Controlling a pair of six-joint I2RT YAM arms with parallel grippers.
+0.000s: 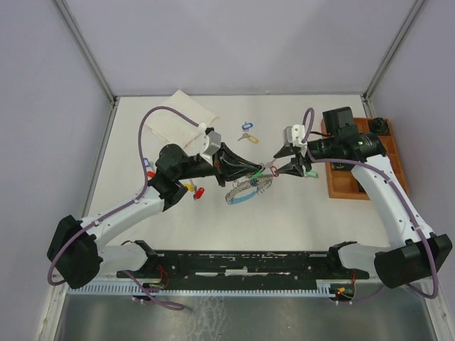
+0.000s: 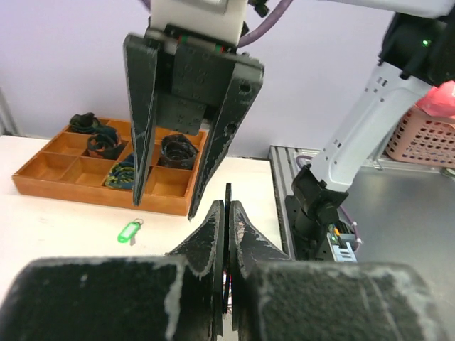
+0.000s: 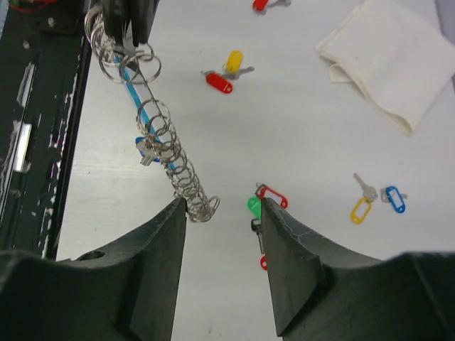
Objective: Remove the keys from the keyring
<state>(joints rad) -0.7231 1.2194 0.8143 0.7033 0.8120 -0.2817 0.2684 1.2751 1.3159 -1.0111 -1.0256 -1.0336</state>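
The keyring [image 1: 247, 190] is a chain of silvery rings on a light-blue band [image 3: 146, 114]. It hangs slanted from my left gripper [image 1: 257, 170], which is shut on its upper end [image 3: 122, 51]. In the left wrist view a thin dark edge shows between the pressed fingers [image 2: 215, 227]. One small silver key [image 3: 147, 150] sits midway along the rings. My right gripper [image 3: 222, 202] is open with nothing between its fingers. Its left fingertip is right beside the keyring's lower end [image 3: 200, 204]. A red-tagged key [image 3: 276, 196] and a green tag [image 3: 252, 206] lie by its right fingertip.
Loose tagged keys lie on the white table: red and yellow [image 3: 224, 74], yellow and blue [image 3: 377, 199], and a green one [image 2: 129, 231]. A folded white cloth [image 1: 181, 117] is at the back left. An orange compartment tray [image 1: 355, 186] stands under the right arm.
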